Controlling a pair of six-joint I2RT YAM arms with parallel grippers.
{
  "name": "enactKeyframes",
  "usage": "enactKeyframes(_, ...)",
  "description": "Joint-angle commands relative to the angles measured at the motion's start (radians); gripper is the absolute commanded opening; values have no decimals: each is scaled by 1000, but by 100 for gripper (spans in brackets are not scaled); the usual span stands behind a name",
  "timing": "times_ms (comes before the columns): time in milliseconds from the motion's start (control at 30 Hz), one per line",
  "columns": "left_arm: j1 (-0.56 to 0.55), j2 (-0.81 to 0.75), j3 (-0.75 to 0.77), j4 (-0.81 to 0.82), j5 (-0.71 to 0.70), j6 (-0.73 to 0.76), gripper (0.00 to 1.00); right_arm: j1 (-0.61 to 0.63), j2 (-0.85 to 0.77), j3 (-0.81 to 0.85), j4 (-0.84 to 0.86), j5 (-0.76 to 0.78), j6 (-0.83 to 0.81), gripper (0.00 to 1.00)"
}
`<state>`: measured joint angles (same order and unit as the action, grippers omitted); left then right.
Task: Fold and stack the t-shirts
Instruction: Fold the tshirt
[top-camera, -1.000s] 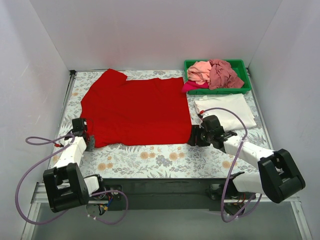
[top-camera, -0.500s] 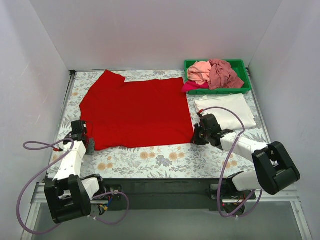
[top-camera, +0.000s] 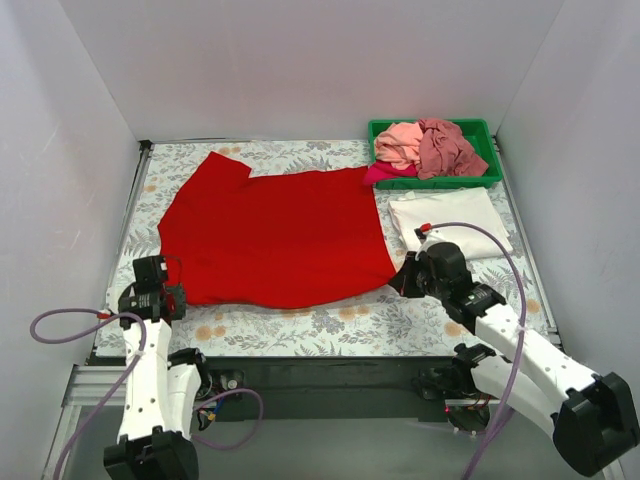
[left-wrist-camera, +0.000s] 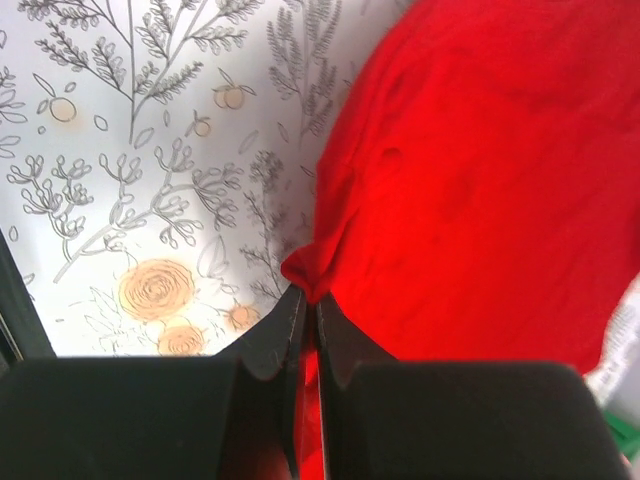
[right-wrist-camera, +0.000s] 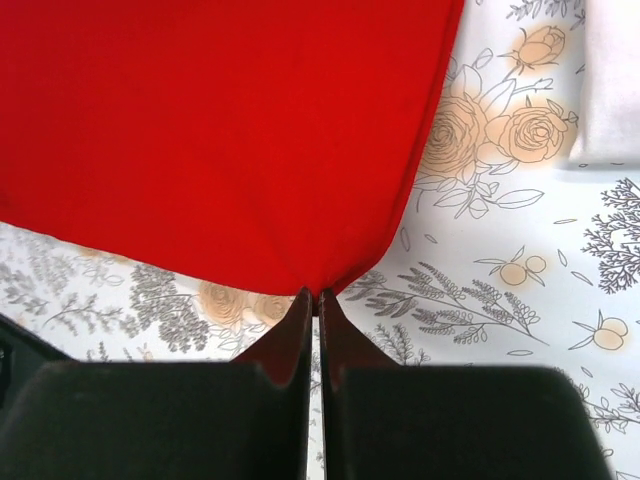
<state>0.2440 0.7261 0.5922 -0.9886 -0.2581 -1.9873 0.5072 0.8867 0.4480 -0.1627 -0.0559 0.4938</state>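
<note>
Red t-shirt (top-camera: 275, 235): soft, light, limp, likely to sag. Near corners sit pinched between closed jaws of left gripper (left-wrist-camera: 308, 298) and right gripper (right-wrist-camera: 313, 294).

The bench (top-camera: 300, 320) has a white covering printed with grey leaf sprigs and pale orange and peach flowers; the red t-shirt (top-camera: 270, 235) is a plain, uniform bright red. The tray (top-camera: 440, 182) is green, and the light pink t-shirt (top-camera: 400, 145), dusty rose t-shirt (top-camera: 448, 148) and magenta t-shirt (top-camera: 380, 172) are each one plain colour, as is the white t-shirt (top-camera: 450, 220), a cream-white. The left gripper (left-wrist-camera: 308, 300) and right gripper (right-wrist-camera: 312, 295) are black, the arm links (top-camera: 500, 320) are white with black joints, the cables (top-camera: 60, 325) are pale purple, and the walls (top-camera: 300, 60) are plain white.
</note>
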Motion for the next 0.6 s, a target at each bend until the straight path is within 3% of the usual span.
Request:
enactKeyframes(0, 3, -60, 57, -70, 0, -22, 0, 7, -86, 4, -83, -38, 5, 1)
enactKeyframes(167, 3, -60, 110, -65, -26, 5, 0, 7, -85, 63, -118, -15, -23, 1)
enactKeyframes(400, 3, 110, 193, 48, 8, 65, 0, -10, 67, 224, -141, 117, -72, 1)
enactKeyframes(567, 3, 258, 238, 169, 36, 113, 0, -61, 191, 369, -140, 119, -119, 1)
